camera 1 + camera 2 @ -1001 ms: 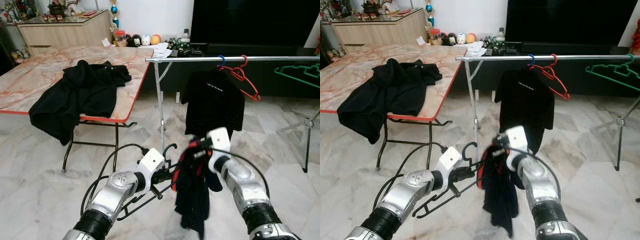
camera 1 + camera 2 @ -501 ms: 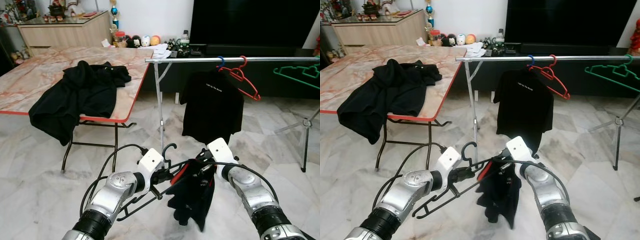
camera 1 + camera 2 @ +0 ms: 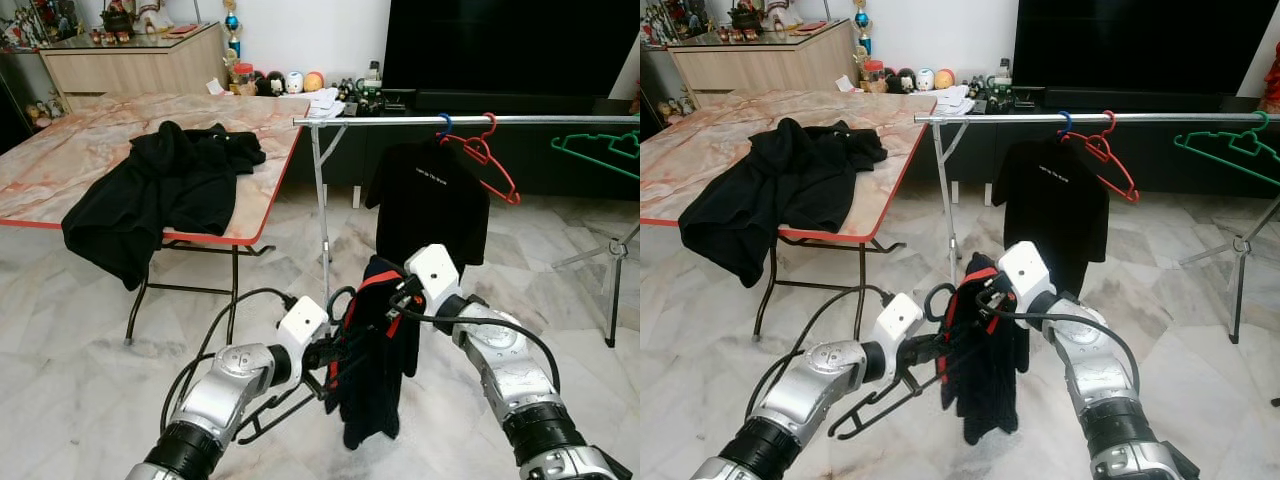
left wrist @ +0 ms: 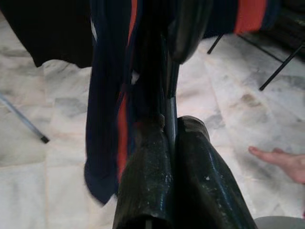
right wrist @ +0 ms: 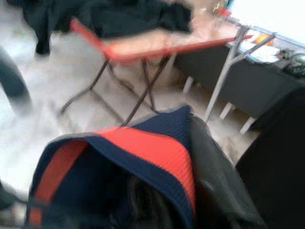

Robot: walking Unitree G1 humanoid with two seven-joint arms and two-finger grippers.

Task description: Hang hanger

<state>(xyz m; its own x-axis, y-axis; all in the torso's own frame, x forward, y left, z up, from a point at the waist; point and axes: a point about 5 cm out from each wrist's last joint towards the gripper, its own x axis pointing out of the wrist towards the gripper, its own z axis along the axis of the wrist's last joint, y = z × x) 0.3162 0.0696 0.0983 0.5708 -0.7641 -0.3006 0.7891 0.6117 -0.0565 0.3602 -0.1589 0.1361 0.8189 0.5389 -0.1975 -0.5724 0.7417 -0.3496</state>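
Note:
A black hanger [image 3: 268, 418] sits in front of me at waist height, and my left gripper [image 3: 322, 352] is shut on its thin bar [image 4: 169, 109]; its hook [image 3: 338, 296] points up. My right gripper [image 3: 398, 298] is shut on a dark navy garment [image 3: 370, 385] with red stripes, held up against the hanger's right side. The cloth hangs down past the left fingers [image 4: 147, 176] and covers the right ones, its red band [image 5: 143, 151] close to that wrist camera. The silver clothes rail [image 3: 400, 120] stands beyond, about a metre ahead.
On the rail hang a black T-shirt [image 3: 427, 200] on a blue hanger, an empty red hanger [image 3: 492, 158] and a green hanger [image 3: 600, 150]. A marble-topped folding table [image 3: 60, 150] with black clothes [image 3: 160, 190] stands left. Part of a person's hand or foot [image 4: 281, 161] lies on the floor.
My right gripper has raised the garment a little and shifted it slightly against the hanger. The left gripper has kept the hanger almost still.

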